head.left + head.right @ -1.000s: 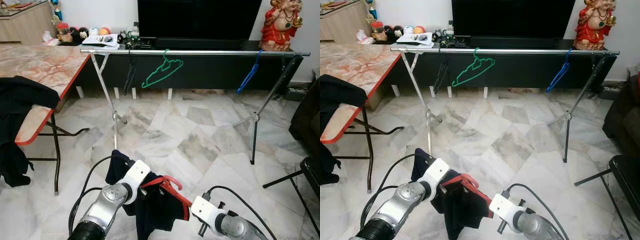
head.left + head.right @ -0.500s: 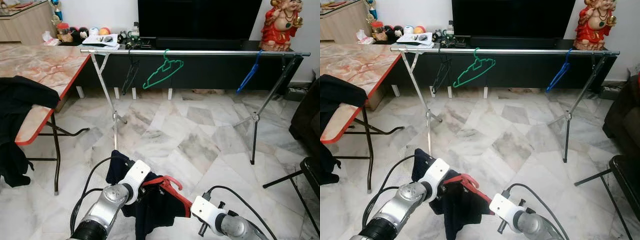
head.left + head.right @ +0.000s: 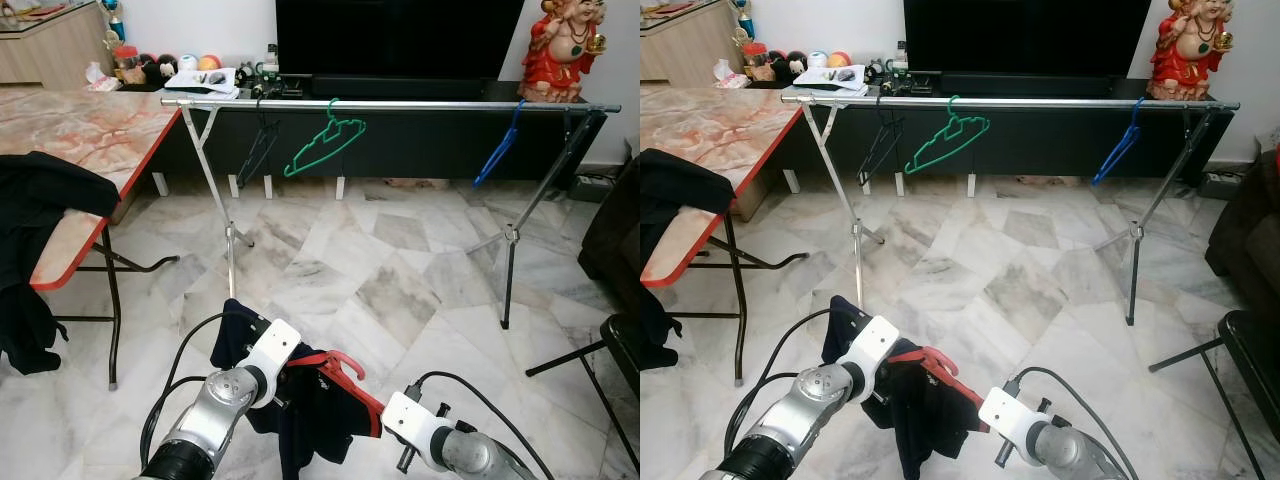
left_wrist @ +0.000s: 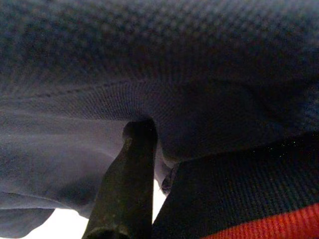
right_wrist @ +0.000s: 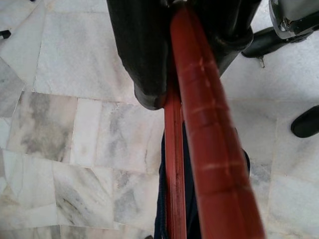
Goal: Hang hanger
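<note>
A red hanger (image 3: 335, 368) carrying a dark navy garment (image 3: 310, 425) is held low over the floor in front of me. My right gripper (image 5: 182, 50) is shut on the hanger's red bar, with black fingers (image 5: 144, 59) on either side of it. My left gripper (image 3: 283, 383) is buried in the garment's shoulder, pressed into the navy cloth (image 4: 149, 59). Well ahead stands a metal clothes rail (image 3: 400, 104) with a green hanger (image 3: 325, 143), a blue hanger (image 3: 497, 150) and a black hanger (image 3: 260, 150) on it.
A marble-topped table with a red edge (image 3: 90, 140) stands to the left, with black clothing (image 3: 45, 190) draped over it. A black chair (image 3: 620, 340) and a dark sofa (image 3: 615, 230) are on the right. Behind the rail are a TV unit and a red statue (image 3: 560, 50).
The garment's lower part has swayed a little and now hangs straighter under the hanger. The black hanger on the rail swings slightly. Both arms stay nearly where they were.
</note>
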Available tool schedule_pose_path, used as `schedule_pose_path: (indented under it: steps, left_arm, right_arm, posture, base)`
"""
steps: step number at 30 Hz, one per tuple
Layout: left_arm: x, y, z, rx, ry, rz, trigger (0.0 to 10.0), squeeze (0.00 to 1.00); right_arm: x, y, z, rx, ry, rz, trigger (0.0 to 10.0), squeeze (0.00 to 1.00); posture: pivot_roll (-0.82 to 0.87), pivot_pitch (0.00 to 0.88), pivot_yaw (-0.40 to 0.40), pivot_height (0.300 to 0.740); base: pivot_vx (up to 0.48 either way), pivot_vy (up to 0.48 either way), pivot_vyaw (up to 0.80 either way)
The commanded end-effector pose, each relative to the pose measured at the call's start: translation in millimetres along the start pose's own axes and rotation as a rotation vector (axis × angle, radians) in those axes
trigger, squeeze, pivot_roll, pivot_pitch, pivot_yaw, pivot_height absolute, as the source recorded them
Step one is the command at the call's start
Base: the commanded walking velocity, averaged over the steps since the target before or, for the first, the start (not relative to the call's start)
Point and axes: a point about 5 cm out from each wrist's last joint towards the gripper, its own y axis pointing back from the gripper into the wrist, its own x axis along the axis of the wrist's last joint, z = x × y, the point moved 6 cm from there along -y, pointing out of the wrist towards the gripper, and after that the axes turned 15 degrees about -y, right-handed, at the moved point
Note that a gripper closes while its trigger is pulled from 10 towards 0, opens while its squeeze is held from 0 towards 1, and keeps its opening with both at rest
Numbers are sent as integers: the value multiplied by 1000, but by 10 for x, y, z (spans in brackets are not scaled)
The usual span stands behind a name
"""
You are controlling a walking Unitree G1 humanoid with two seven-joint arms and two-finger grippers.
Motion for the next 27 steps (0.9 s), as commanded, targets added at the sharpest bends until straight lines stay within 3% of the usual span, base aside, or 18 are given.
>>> schedule_pose_path:
  steps: [1,27]
  left_arm:
    - [1,5,-39,6,-3,4,0,0]
    - [-9,34,-85,17,5,7,0,0]
  right_arm:
    - [132,-8,31,-6,10,47,0,0]
    - [111,-12,19,-6,13,37,0,0]
  posture:
    - [86,57,-48,740]
    - [88,65,-48,740]
  base:
    - [0,0,0]
    - [0,0,0]
